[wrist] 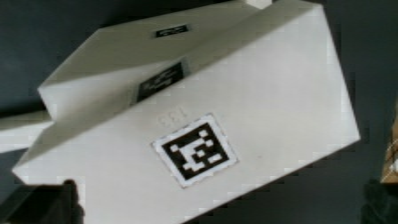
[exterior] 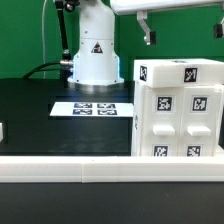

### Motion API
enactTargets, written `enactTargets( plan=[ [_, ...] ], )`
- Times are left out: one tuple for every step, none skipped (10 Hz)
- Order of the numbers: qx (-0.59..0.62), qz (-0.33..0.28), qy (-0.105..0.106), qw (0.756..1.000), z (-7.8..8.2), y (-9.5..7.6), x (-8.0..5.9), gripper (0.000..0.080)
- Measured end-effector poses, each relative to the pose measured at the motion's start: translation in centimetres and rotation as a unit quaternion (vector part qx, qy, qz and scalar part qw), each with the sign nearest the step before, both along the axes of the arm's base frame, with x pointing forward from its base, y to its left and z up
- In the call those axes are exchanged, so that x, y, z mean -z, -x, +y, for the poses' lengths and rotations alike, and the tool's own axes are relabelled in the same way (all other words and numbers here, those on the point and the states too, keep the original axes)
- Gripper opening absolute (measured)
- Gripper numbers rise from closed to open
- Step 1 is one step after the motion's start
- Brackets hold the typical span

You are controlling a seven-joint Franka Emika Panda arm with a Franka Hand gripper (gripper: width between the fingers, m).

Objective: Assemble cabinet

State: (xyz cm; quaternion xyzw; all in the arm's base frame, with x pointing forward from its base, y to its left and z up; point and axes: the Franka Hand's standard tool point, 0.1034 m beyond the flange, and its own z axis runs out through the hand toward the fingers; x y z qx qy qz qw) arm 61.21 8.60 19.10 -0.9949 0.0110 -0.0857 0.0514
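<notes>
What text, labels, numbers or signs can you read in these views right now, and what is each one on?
No words, brand names or numbers can be read in either view.
Warning triangle, a sign without legible text: on the white robot base.
Black-and-white square marker tags, patterns only: on the large white plastic cabinet, and on the thin flat white marker board.

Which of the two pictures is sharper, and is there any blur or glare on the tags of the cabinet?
Exterior view: fairly sharp; the cabinet is evenly lit, its tags crisp and free of glare, and the hand hangs above it. Wrist view: softer, the cabinet fills the frame, the near tag is readable, the farther ones smeared; the white faces look slightly washed out.
</notes>
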Motion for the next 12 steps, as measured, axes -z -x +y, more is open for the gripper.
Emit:
enactTargets(
  plan=[
    [-0.079, -0.002, 0.014, 0.997, -0.7, -0.1, 0.2, 0.0797],
    [-0.119, 0.009, 0.018, 0.993, -0.7, -0.3, 0.3, 0.0797],
    [-0.185, 0.009, 0.038, 0.982, -0.4, -0.4, 0.5, 0.0797],
    [-0.235, 0.016, 0.054, 0.970, -0.2, -0.2, 0.8, 0.0797],
    [-0.262, 0.023, 0.063, 0.963, -0.1, 0.0, 1.1, 0.0797],
    [-0.291, 0.021, 0.069, 0.954, -0.3, 0.0, 1.1, 0.0797],
    [-0.311, 0.020, 0.073, 0.947, -0.5, 0.0, 1.2, 0.0797],
    [-0.341, 0.018, 0.078, 0.937, -0.6, 0.0, 1.2, 0.0797],
    [-0.361, 0.018, 0.084, 0.928, -0.7, 0.0, 1.2, 0.0797],
    [-0.415, 0.017, 0.097, 0.905, -0.6, 0.0, 1.2, 0.0797],
    [-0.462, 0.016, 0.108, 0.880, -0.2, 0.1, 1.3, 0.0797],
    [-0.503, 0.012, 0.118, 0.856, 0.2, 0.2, 1.4, 0.0797]
  ],
)
